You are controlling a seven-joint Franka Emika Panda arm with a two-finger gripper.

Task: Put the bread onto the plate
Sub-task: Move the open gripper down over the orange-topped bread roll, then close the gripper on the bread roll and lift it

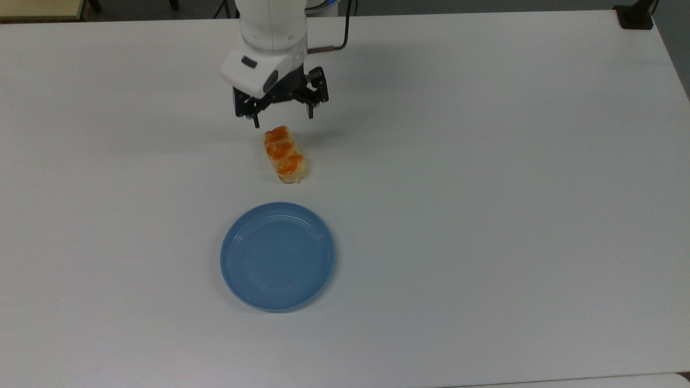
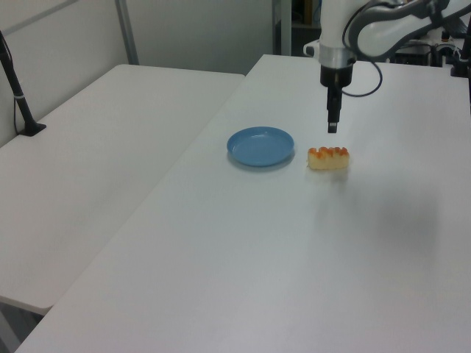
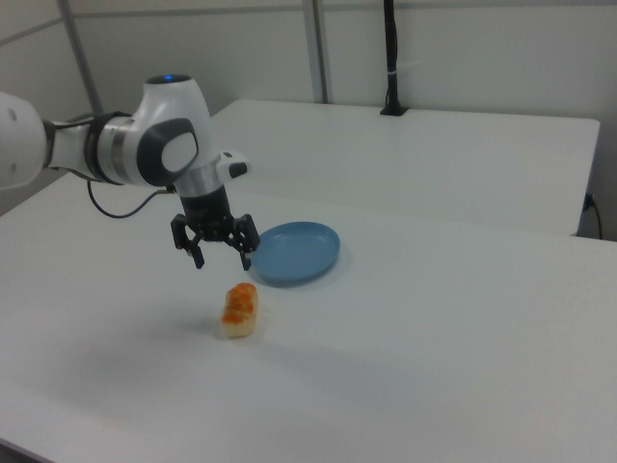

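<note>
i've got the gripper [image 1: 283, 121] spread open and empty, hanging above the table [image 1: 485, 161] just off the bun's far end. the bun [image 1: 285, 154] lies flat at 12 o'clock from the plate [image 1: 277, 256] in the top view, near it but not touching, long axis running roughly 11 to 5. plate is bare. i'd guess the bun is light and soft, squashes if pinched hard, glaze maybe a bit slick. i'd take it mid-length across the short sides, fingers low on the pale flanks, light squeeze.
</note>
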